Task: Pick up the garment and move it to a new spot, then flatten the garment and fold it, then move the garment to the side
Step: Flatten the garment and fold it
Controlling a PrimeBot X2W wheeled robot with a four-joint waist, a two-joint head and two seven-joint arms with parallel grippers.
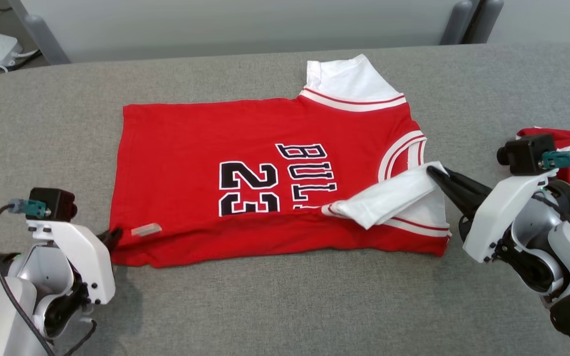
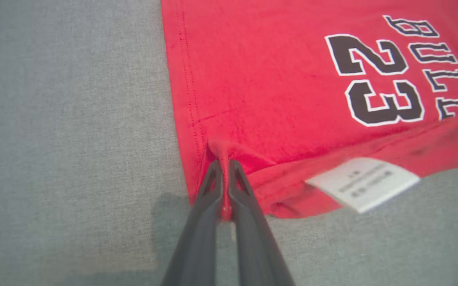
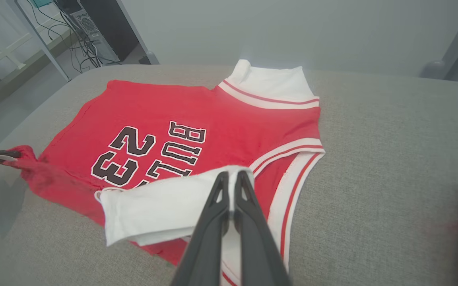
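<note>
The left end effector (image 1: 113, 236) is clenched on a hem corner of the red garment (image 1: 191, 143) lying on the grey bench (image 1: 285, 311), while the right end effector (image 1: 434, 172) pinches its white sleeve (image 1: 389, 200).

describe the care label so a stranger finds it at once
On the grey table lies a red jersey numbered 23. Near its corner pinched by the left gripper sits the care label, a small white tag, unlike the broad white sleeves.
</note>
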